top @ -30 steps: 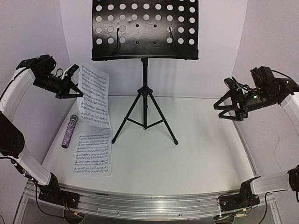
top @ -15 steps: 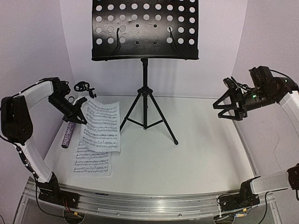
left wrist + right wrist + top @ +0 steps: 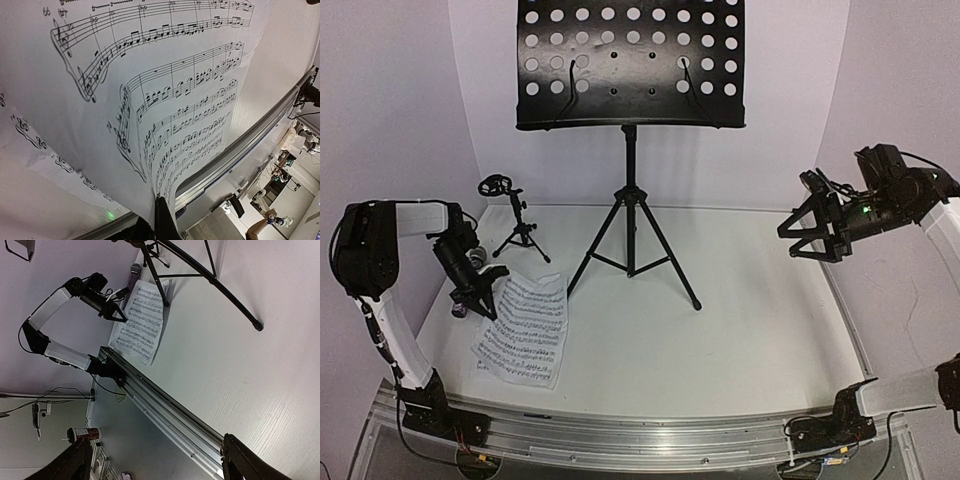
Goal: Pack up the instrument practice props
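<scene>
My left gripper [image 3: 487, 296] is shut on the edge of a white sheet-music page [image 3: 528, 318], which lies low over a second page [image 3: 510, 362] on the table's left. In the left wrist view the held page [image 3: 165, 85] fills the frame, my gripper [image 3: 158, 212] pinches its edge, and the other page [image 3: 30, 145] shows underneath. The glittery purple microphone [image 3: 459, 307] lies beside my left gripper, partly hidden by it. The small black mic stand [image 3: 512, 218] stands behind. The tall music stand [image 3: 630, 65] stands at the centre back. My right gripper [image 3: 813, 236] is open and empty in the air at the right.
The tall stand's tripod legs [image 3: 632, 250] spread across the middle of the table. The aluminium rail [image 3: 640, 435] runs along the near edge. In the right wrist view my open gripper [image 3: 156, 440] looks down on the rail [image 3: 170, 412], the pages [image 3: 140, 322] and the microphone [image 3: 133, 275].
My left gripper has come down and toward the front with the page, from upright in the air to low over the other page. The small mic stand has come into view. The right arm has not moved.
</scene>
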